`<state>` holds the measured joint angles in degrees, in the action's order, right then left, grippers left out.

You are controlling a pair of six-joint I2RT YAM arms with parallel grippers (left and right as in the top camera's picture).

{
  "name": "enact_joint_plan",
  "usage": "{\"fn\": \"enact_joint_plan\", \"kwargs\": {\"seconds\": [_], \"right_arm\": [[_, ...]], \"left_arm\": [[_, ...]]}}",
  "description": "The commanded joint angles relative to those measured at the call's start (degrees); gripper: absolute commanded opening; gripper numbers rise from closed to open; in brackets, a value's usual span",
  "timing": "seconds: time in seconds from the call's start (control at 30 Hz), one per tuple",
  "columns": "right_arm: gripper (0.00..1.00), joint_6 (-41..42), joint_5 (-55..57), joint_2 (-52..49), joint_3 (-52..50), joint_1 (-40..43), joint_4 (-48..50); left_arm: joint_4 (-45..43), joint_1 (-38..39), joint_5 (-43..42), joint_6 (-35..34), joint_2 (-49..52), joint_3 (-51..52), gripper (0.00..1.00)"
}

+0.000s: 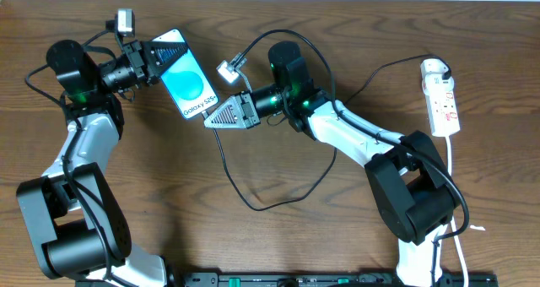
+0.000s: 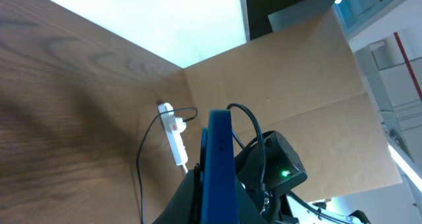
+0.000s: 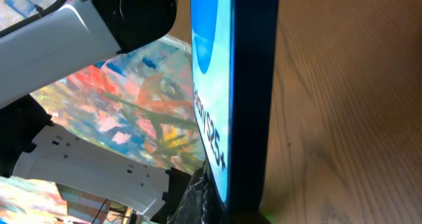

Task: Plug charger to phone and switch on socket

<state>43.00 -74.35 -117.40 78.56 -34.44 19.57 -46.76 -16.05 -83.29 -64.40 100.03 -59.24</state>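
- The step in hand, as I judge it, is seating the charger (image 1: 253, 204) tip in the port at the near end of the phone (image 1: 190, 80). The switch on the socket (image 1: 443, 97) comes after.
- To do this well, I should line the tip up along the phone's long axis and push straight in, not at an angle. My left gripper (image 1: 162, 54) braces the far end so the phone cannot slide away.
- A small, slow push suits a port this tight. If the tip catches on the rim, backing off and re-aiming beats forcing it.
- The cable's slack loop lies toward the near middle of the surface (image 1: 321, 236), so I judge that nothing tugs at the tip.
- My left gripper is clamped on the phone's far end, with the screen facing up. The phone sits toward the far edge, left of the middle. It hangs clear of the surface.
- My right gripper (image 1: 211, 120) is closed narrow, just beside the phone's near end. The charger cable runs up to it, and I judge it is pinching the plug end, though the tip itself is hidden.
- The socket lies by the far right corner, well apart from both grippers.
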Motion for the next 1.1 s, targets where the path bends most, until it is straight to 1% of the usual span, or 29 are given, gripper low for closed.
{"fn": "enact_joint_plan", "kwargs": {"seconds": [0.0, 0.13, 0.2, 0.23, 0.3, 0.33, 0.47, 0.63, 0.73, 0.8, 0.83, 0.87, 0.9, 0.93, 1.0, 1.07], "right_arm": [[0.01, 0.24, 7.10, -0.28, 0.90, 1.03, 0.81], [0.01, -0.44, 5.86, -0.28, 0.90, 1.03, 0.81], [0.06, -1.05, 5.11, -0.28, 0.92, 1.03, 0.81], [0.13, -1.36, 4.66, -0.28, 0.90, 1.03, 0.79], [0.40, -1.53, 3.89, -0.28, 0.90, 1.03, 0.81], [0.48, -1.51, 3.61, -0.28, 0.90, 1.03, 0.81], [0.52, -1.53, 2.34, -0.28, 0.90, 1.03, 0.83], [0.54, -1.55, 1.75, -0.28, 0.90, 1.03, 0.83], [0.61, -1.55, 1.92, -0.28, 0.90, 1.22, 0.83], [0.63, -2.14, 1.95, -0.28, 0.90, 1.49, 0.79], [0.71, -2.86, 1.95, -0.28, 0.90, 1.62, 0.76], [0.87, -3.15, 1.99, -0.28, 0.90, 1.75, 0.76], [0.95, -3.69, 2.03, -0.28, 0.90, 1.88, 0.72], [0.99, -4.22, 2.47, -0.28, 0.90, 2.05, 0.24], [0.99, -5.16, 5.05, -0.28, 0.90, 2.40, -2.78], [0.99, -7.45, 8.87, -0.28, 0.90, 2.75, -8.22]], "left_arm": [[-0.02, 1.03, -6.73, -0.31, 0.02, 0.02, 0.08], [-0.02, 0.96, -6.67, -0.07, 0.02, 0.02, 0.07], [-0.02, 0.85, -6.27, 0.35, 0.02, 0.02, 0.07], [-0.02, 0.81, -6.05, 0.37, 0.02, 0.02, 0.07], [-0.04, 0.70, -5.73, 0.50, 0.02, 0.02, 0.07], [-0.02, 0.57, -5.60, 0.74, 0.02, 0.02, 0.08], [0.00, -0.74, -4.50, 1.38, 0.02, 0.02, 0.07], [0.02, -3.67, -3.91, 1.36, 0.02, 0.02, 0.07], [0.04, -5.79, -4.24, 1.20, 0.02, 0.02, 0.07], [0.22, -7.21, -4.61, 0.68, 0.02, 0.02, 0.07], [0.52, -7.87, -4.63, 0.44, 0.02, 0.02, 0.07], [0.94, -8.46, -4.76, 0.24, 0.02, 0.02, 0.08], [1.57, -8.96, -4.79, 0.26, 0.02, 0.02, 0.08], [2.19, -9.38, -4.83, 0.24, 0.02, 0.02, 0.07], [3.26, -9.86, -5.05, 0.28, 0.02, 0.02, 0.07], [3.21, -9.92, -5.68, 0.31, 0.02, 0.02, 0.07]]}}
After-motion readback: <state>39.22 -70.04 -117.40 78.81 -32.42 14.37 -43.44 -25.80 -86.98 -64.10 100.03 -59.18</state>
